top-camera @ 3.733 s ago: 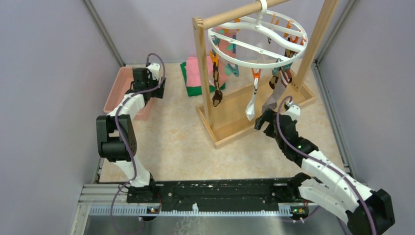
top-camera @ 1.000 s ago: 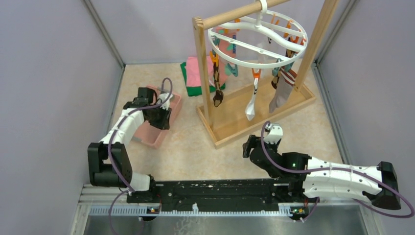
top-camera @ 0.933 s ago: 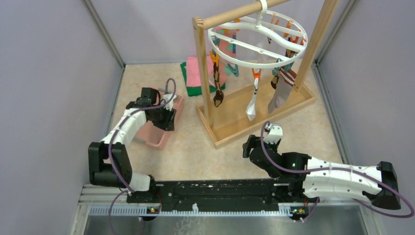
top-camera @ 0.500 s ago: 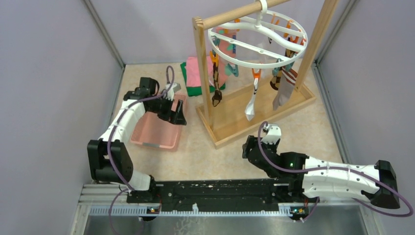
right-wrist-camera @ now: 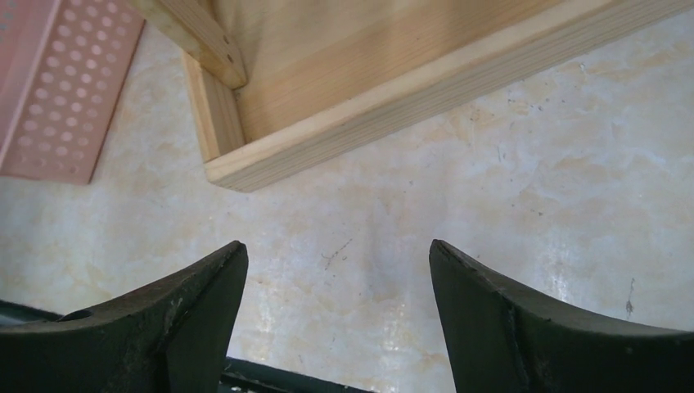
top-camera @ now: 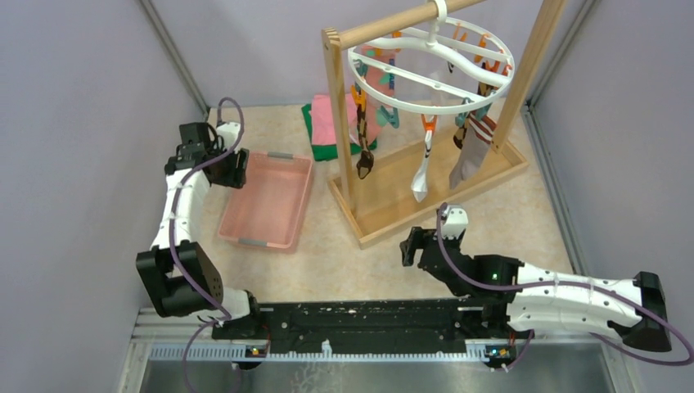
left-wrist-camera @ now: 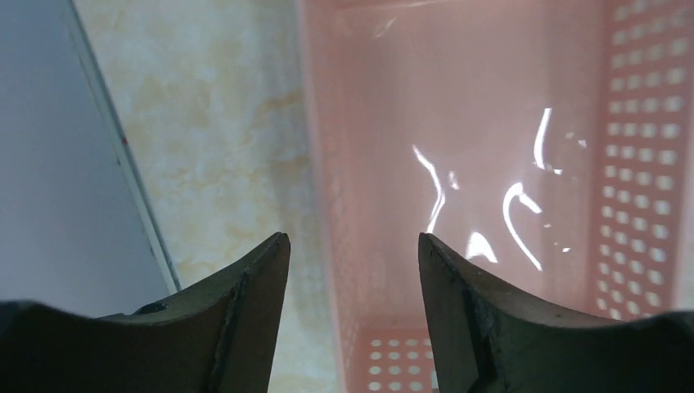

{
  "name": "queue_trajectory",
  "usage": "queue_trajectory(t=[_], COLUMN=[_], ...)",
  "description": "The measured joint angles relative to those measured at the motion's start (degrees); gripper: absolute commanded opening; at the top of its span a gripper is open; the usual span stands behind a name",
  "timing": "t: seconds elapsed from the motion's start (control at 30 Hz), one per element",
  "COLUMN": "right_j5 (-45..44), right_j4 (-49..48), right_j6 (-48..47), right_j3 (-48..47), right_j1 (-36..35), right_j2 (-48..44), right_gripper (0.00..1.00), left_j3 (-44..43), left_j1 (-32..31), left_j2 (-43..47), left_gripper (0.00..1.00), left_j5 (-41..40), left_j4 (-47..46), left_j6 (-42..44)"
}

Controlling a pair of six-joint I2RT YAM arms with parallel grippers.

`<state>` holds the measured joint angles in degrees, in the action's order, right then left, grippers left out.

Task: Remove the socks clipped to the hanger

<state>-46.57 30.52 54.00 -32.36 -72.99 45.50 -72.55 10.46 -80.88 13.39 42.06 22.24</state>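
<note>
The white ring hanger (top-camera: 431, 70) hangs by its hook from the wooden rack's top bar, with orange and teal clips. At least five socks hang from it, among them an argyle sock (top-camera: 362, 157) at the left, a white sock (top-camera: 422, 178) in the middle, and a grey sock with a striped cuff (top-camera: 469, 157) at the right. My left gripper (top-camera: 237, 170) is open and empty above the far left corner of the pink basket (top-camera: 263, 214); its wrist view shows the basket's left wall (left-wrist-camera: 331, 164) between the fingers. My right gripper (top-camera: 409, 246) is open and empty, low over the floor in front of the rack.
The wooden rack (top-camera: 413, 214) stands right of centre; its base corner shows in the right wrist view (right-wrist-camera: 225, 168). Folded pink and green cloths (top-camera: 327, 127) lie behind the basket. Grey walls close in both sides and the back.
The pink basket has been dragged from the left wall toward the middle and now lies flat. My left gripper has let go and drawn back to its far left corner. The right arm has moved back from the rack.
</note>
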Motion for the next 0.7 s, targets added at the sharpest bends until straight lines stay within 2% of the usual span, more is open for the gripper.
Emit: queue_trajectory(t=[0.07, 0.13, 0.23, 0.37, 0.5, 0.57, 0.6, 0.63, 0.7], right_j5=[1.14, 2.27, 4.13, 5.75, 5.81, 5.44, 5.11, 4.68, 3.74], right_j4=[-0.76, -0.63, -0.37, 1.97, 5.18, 6.56, 7.15, 7.34, 7.87], right_j6=[-1.79, -3.39, -5.27, -6.75, -8.24, -9.11, -9.86, -10.62, -12.66], right_j3=[-0.09, -0.81, -2.36, -5.11, -10.47, -14.16, -16.20, -17.90, -21.99], right_j1=[0.00, 0.00, -0.02, -0.02, -0.02, -0.02, -0.02, -0.02, 0.00], right_j2=[-1.81, -2.54, -2.78, -3.89, -4.04, -3.26, -2.58, -1.97, -0.42], right_gripper=[0.83, 0.83, 0.83, 0.84, 0.84, 0.85, 0.85, 0.86, 0.87], left_j3=[2.40, 5.33, 8.94, 11.91, 13.62, 14.88, 15.74, 16.28, 16.74], left_j1=[2.03, 3.72, 4.96, 5.64, 5.68, 5.77, 5.79, 5.84, 5.84], left_j2=[-0.31, -0.61, -1.64, -3.06, -2.49, -0.94, 0.11, 1.07, 2.91], left_gripper=[0.65, 0.61, 0.40, 0.19, 0.15, 0.16, 0.20, 0.30, 0.56], left_j5=[-1.79, -3.67, -6.12, -6.73, -4.70, -3.41, -2.89, -2.36, -1.55], left_j4=[-2.27, -4.59, -7.10, -7.61, -7.02, -6.88, -6.36, -5.46, -2.75], left_j6=[0.85, 1.88, 2.91, 4.13, 5.01, 5.11, 5.22, 5.38, 6.21])
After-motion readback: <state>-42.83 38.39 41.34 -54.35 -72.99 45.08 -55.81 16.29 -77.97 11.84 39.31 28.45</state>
